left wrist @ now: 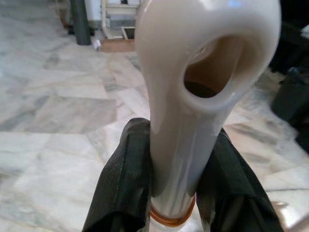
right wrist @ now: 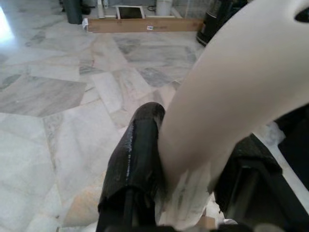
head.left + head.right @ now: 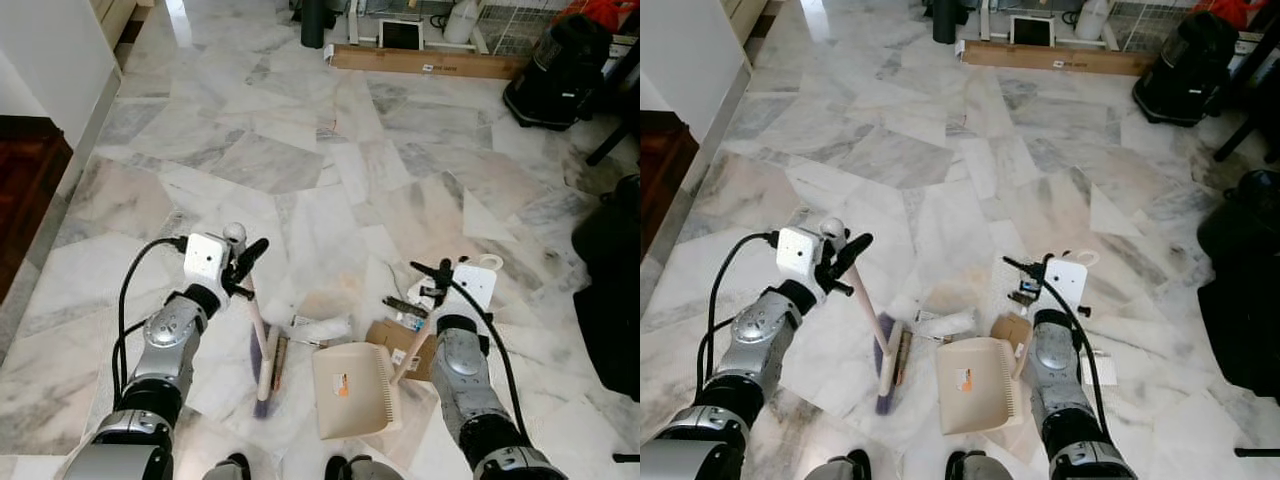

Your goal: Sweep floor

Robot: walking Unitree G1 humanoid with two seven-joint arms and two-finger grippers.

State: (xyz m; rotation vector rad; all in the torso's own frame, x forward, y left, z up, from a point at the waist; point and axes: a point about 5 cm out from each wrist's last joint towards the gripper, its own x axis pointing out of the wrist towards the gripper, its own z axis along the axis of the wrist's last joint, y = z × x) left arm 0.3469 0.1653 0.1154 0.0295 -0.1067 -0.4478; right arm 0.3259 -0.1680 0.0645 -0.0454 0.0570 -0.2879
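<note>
1. Left gripper is clenched on the top of the broom handle; in the left wrist view both black fingers press the sides of the cream shaft just under its hanging loop.
2. Right gripper is clamped the same way round the dustpan handle, the two fingers squeezing the pale plastic from either side.
3. Down on the marble floor, the broom head rests with its purple bristles touching the tiles, just left of the dustpan, whose cream scoop lies flat in front of the robot's feet.
4. Litter sits just beyond the two tools: a white wrapper, a flattened cardboard piece and a small dark packet.
5. Both tools look like light, hollow, stiff plastic, so weight should be no trouble. The glossy shafts seem slippery, though, and I would guess they could twist in a two-finger pinch.
6. Holding the broom so high gives reach but little leverage over the bristles; a grip lower on the shaft would probably steer it better.
7. Paper and card are light and may skid ahead of the bristles rather than climb the pan's lip, so short, gentle strokes seem wise.
</note>
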